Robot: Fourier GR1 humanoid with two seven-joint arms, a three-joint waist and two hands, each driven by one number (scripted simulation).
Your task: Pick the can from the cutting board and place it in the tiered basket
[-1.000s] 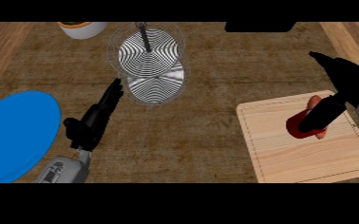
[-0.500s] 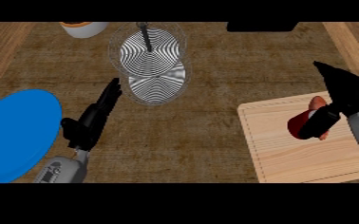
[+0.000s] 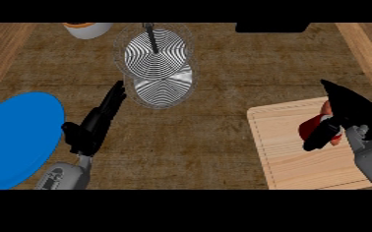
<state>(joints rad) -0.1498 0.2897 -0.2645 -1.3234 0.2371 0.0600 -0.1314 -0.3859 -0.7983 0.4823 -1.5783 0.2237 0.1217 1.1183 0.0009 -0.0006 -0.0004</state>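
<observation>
My right hand (image 3: 347,109) has come down since a second ago and is now open round the red can (image 3: 314,126). The can's still on the cutting board (image 3: 291,157), so I reckon it's grip time, then over to the tiered basket (image 3: 158,78). My left hand (image 3: 94,125) is idle, fingers straight.

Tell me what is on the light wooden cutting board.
A red can shows at the right of the light wooden cutting board. The black right hand is open round it and covers most of it, so whether its base touches the board cannot be seen.

My right robot hand (image 3: 349,109): open round 1 red can (image 3: 314,126), over the cutting board (image 3: 291,162). My left robot hand (image 3: 96,122): fingers (image 3: 112,96) straight, above the surface (image 3: 240,78), between blue plate (image 3: 25,137) and tiered basket (image 3: 158,68).
</observation>
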